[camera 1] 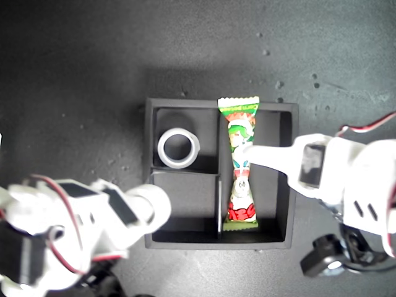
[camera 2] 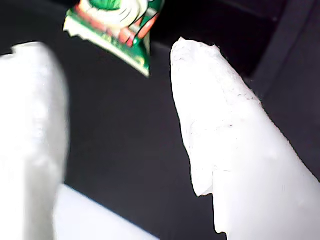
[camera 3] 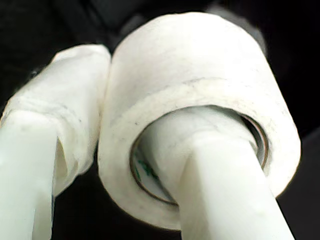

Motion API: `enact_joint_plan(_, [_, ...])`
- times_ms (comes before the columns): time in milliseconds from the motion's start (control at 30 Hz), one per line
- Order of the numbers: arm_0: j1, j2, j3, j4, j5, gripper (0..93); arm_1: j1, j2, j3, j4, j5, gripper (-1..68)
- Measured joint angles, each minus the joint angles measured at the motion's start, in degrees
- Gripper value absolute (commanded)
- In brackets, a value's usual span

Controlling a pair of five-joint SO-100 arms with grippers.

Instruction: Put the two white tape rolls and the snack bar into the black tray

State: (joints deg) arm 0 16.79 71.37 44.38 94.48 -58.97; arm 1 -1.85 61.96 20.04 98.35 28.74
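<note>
White tape roll (camera 3: 200, 60), probably light and stiff, pinched through its open centre by my second gripper (camera 3: 140, 90) at the rim of the black tray (camera 1: 148, 124) (my first gripper (camera 2: 112, 55) gaping, empty, beside the snack bar (camera 1: 238, 124) in the long compartment).

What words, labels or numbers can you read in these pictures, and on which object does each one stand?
Snack bar: yellowish lettering on the green band at its top end, reading "Corn Potage"; the cartoon print carries no legible words.
Tape roll held by my second pincer: no text visible.
Tape roll in the tray: no text visible.
Black tray: no markings.
</note>
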Motion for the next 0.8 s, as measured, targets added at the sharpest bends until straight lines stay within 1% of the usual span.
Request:
enact_joint_plan(67, [0.09,-12.66,-15.38,6.33,0.53,0.1,1.85,2.72,-5.89,2.9,7.65,-0.5])
enact_joint_plan(100, [0.09,-18.63,-22.24,7.73,0.35,0.1,2.64,4.39,-8.44,3.6,11.16,-0.5])
enact_joint_plan(167, [-0.18,-27.33,-31.03,8.79,0.18,0.1,4.04,6.86,-11.78,4.31,16.96,-0.6])
enact_joint_plan(267, [-0.53,-33.22,-34.8,9.49,0.18,0.3,5.8,10.63,-13.1,4.66,25.4,-0.7])
enact_joint_plan(300, [-0.53,-33.93,-35.07,9.49,-0.18,0.9,6.68,11.69,-13.1,4.66,28.04,-0.7])
enact_joint_plan(333, [-0.53,-34.28,-35.16,9.49,-0.62,3.8,7.47,12.3,-13.1,4.66,30.5,-0.7])
enact_joint_plan(400, [-0.35,-34.72,-35.16,9.49,-1.49,12.6,9.32,13.1,-14.5,4.66,34.54,-0.7])
enact_joint_plan(500, [0.09,-34.72,-35.16,9.49,-2.9,19.2,11.87,13.8,-16.17,4.66,40.17,-0.8])
enact_joint_plan(700, [1.23,-31.46,-31.38,9.49,-3.6,21.1,14.06,14.33,-16.35,4.66,47.99,-0.8])
enact_joint_plan(800, [-0.09,-24.26,-28.04,9.49,-3.16,19.5,14.59,14.33,-16.79,4.66,51.86,-0.8])
